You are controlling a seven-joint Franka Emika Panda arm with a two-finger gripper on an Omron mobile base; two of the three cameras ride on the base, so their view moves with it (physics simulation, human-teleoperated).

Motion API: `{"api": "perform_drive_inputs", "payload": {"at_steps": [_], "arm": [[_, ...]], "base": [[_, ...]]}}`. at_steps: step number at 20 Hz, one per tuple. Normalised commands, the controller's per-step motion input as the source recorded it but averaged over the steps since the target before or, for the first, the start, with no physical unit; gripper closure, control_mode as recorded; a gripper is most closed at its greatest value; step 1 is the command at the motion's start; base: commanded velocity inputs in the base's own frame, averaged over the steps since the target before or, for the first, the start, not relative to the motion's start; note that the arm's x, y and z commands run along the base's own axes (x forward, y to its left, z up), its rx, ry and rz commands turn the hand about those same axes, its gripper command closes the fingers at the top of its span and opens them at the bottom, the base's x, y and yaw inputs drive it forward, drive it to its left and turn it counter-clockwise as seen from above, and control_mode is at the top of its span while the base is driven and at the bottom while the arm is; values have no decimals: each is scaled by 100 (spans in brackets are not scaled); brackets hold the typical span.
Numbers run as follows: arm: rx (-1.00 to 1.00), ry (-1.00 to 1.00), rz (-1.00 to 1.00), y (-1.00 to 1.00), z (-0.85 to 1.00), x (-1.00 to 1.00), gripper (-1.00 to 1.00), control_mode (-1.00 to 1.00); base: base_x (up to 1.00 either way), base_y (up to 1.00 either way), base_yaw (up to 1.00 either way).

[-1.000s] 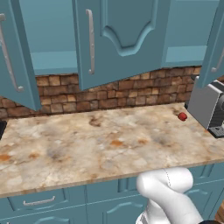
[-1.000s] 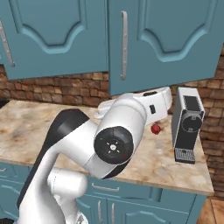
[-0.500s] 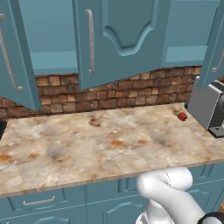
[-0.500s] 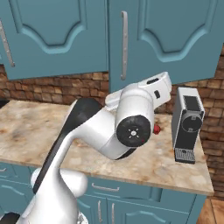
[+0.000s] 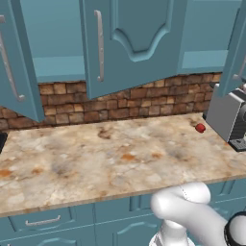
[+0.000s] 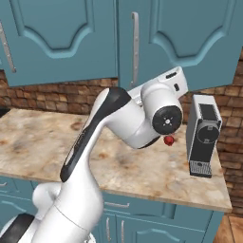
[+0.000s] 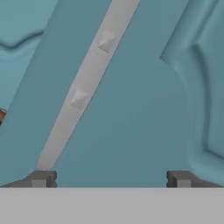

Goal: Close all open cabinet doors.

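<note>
In the left base view three tall teal cabinet doors stand swung out: a left door, a middle door with a silver bar handle, and a right door at the frame edge. In the right base view my white wrist is raised just below the lower edge of the open door, near its handle. The hand view looks straight at that door face, very close, with the handle running diagonally. My gripper is open with nothing between its fingertips.
A marbled counter runs under the cabinets, backed by a brick wall. A grey coffee machine stands at the right end, with a small red object beside it. Teal drawers sit below the counter.
My arm has swung up and to the right, bringing the wrist closer under the open door. The doors and the counter items have not moved.
</note>
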Motion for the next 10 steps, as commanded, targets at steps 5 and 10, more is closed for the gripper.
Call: {"api": "perform_drive_inputs", "payload": {"at_steps": [5, 10], "arm": [[-1, 0, 6, 1, 1, 75, -100, -100], [-1, 2, 5, 4, 0, 79, -100, -100]], "base": [[0, 0, 0], [0, 0, 0]]}}
